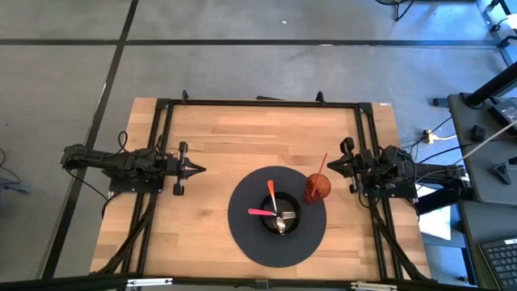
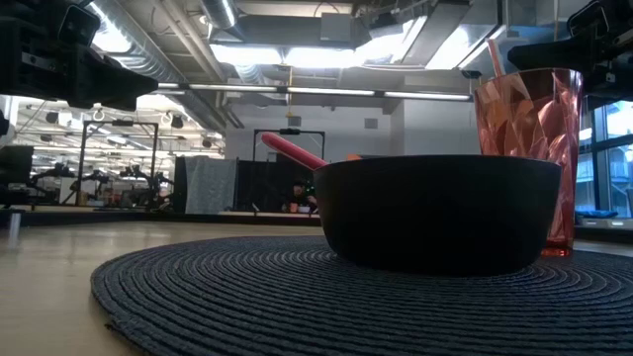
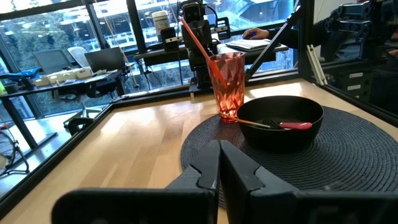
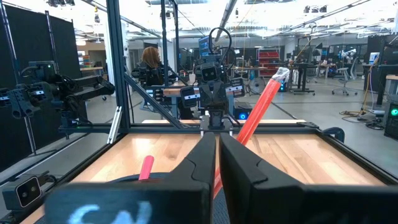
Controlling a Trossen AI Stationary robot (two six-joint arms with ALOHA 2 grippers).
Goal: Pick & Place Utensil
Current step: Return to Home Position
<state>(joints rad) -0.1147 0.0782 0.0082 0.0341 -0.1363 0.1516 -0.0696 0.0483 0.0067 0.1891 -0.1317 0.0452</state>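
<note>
A black bowl [image 1: 279, 215] sits in the middle of a round dark woven placemat [image 1: 250, 238]. In the bowl lie a pink-handled fork and an orange-handled spoon. A red faceted cup [image 1: 317, 187] stands on the mat's right part, with a red straw-like stick [image 1: 321, 166] leaning out of it. My left gripper [image 1: 200, 169] is shut and empty, left of the mat. My right gripper [image 1: 330, 164] is shut and empty, just right of the cup.
A black metal frame [image 1: 258, 103] runs round the wooden table top. The bowl [image 3: 280, 121] and cup [image 3: 227, 84] show ahead of my left gripper [image 3: 219, 149]. The red stick [image 4: 258, 112] crosses in front of my right gripper [image 4: 217, 146]. People show far behind.
</note>
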